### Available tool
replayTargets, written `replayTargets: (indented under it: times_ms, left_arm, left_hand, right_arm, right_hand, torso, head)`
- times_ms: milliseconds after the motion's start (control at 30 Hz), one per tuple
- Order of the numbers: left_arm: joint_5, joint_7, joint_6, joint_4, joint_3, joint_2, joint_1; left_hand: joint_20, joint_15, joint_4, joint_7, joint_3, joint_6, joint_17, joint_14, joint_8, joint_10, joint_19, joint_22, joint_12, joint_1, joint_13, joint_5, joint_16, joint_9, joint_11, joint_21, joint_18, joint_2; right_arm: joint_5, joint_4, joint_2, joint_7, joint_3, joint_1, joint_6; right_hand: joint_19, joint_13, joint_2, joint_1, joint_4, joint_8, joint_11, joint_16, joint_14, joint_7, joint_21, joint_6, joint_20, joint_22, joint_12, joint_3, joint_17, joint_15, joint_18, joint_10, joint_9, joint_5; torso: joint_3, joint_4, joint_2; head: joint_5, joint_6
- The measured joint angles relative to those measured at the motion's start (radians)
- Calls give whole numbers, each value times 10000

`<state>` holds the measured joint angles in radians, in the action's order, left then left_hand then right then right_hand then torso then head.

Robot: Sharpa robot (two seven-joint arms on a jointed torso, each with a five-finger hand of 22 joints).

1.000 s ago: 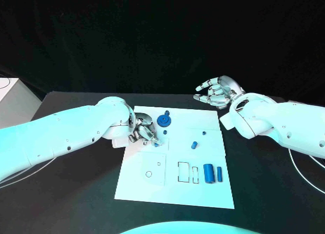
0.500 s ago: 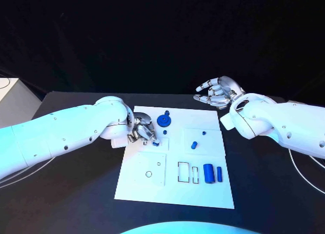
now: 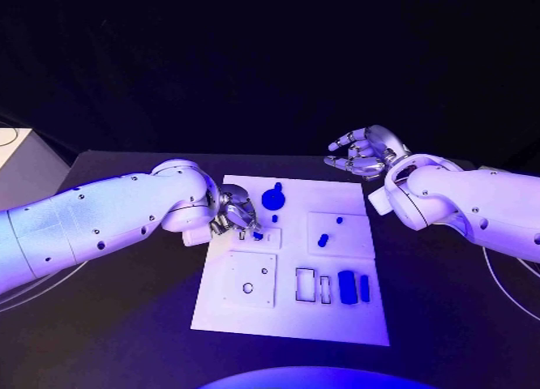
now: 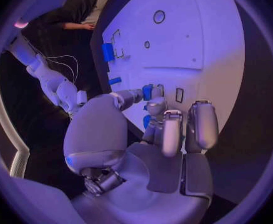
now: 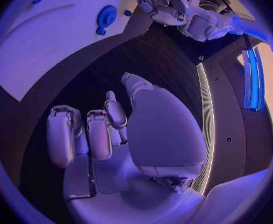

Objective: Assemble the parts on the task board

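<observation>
While upright, parts in task board

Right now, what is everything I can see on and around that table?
Table: one, black, under everything.
Task board: one, white, mid-table.
Round part: one, blue, far end of the board.
Small parts: blue; two mid-board, one by the left hand's fingers, one just beyond it.
Blocks: two, blue, one wide and one thin, side by side at the board's near right.
Box: one, white, beside the table's left edge.
Left hand: silver, fingers down on the board's left side.
Right hand: silver, raised beyond the board's far right corner, holding nothing.
</observation>
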<state>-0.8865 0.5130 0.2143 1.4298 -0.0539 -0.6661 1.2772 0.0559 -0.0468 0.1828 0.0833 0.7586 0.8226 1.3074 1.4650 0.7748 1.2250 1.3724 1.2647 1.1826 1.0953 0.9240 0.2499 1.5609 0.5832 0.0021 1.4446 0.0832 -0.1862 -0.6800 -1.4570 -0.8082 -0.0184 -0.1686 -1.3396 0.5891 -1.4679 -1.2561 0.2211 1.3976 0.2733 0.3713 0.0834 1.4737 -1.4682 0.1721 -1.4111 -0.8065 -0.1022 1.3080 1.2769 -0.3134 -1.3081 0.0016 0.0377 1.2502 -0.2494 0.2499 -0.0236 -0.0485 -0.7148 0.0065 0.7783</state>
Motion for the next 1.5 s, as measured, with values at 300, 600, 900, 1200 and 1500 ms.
replayTargets:
  times_ms: [300, 600, 900, 1200, 1500]
  left_arm:
    - [-157, 2, -524, 161, 2, -110, 1]
    - [-703, 18, -745, 258, -10, -94, 1]
    - [-1283, 26, -756, 198, -108, 44, 0]
    - [-1623, 36, -747, 169, -155, 131, 0]
    - [-1742, 40, -733, 155, -170, 181, -1]
  left_hand:
    - [-181, -175, -122, -56, -121, 272, 0, 2, 4, 554, 377, 436, 297, -232, 527, 1522, 67, 22, -169, 221, -157, -181]
    - [-217, -246, -149, -71, -148, 356, 0, 1, 1, 694, 413, 436, 370, -367, 698, 2117, 67, 987, -234, 260, -156, -316]
    - [-252, -246, -149, -58, -148, 414, 0, 0, 0, 694, 447, 435, 371, -470, 699, 2264, 67, 1328, -233, 260, -155, -339]
    - [-216, -246, -149, -140, -148, 498, 0, 0, -27, 731, 482, 434, 371, -539, 608, 2309, 67, 1850, -267, 260, -154, -407]
    - [-252, -282, -149, -143, -148, 501, 0, 37, -27, 731, 518, 433, 371, -615, 595, 2309, 66, 1885, -267, 260, -154, -379]
  right_arm:
    - [-1, -35, -54, 0, 0, 0, 8]
    - [0, -57, -99, -1, -1, 0, 31]
    - [22, -84, -100, -4, -1, 7, 36]
    - [21, -99, -114, -7, -1, 28, 42]
    - [16, -104, -114, -7, -1, 34, 43]
  right_hand:
    - [0, 14, 0, 0, 0, 0, 0, 0, 0, 0, 0, 0, 0, -1, 0, 0, 1, 0, -1, 0, 0, 0]
    - [0, 48, 0, 0, 0, 0, 0, 0, 0, -34, 0, 35, 0, -2, 0, 0, 2, 0, 0, 0, -1, 0]
    - [0, 62, 0, 0, -72, 72, 0, 0, 0, -34, 38, 35, 0, -3, 0, 72, 3, 0, 0, 0, -9, 53]
    - [0, 117, 81, 81, -112, 77, 0, 0, 0, -34, 37, 35, 0, -4, 0, 112, 4, 0, 0, 0, -19, 55]
    - [0, 116, 81, 81, -112, 77, 0, 0, 0, -34, 37, 35, 0, -5, 0, 112, 5, 0, 0, 0, -19, 55]
  torso:
    - [11, 0, 5]
    - [7, 10, -6]
    - [9, 4, -6]
    - [7, 11, -5]
    - [2, 12, -12]
  head:
    - [67, -26]
    - [97, -4]
    - [186, 85]
    - [249, 83]
    - [303, 93]
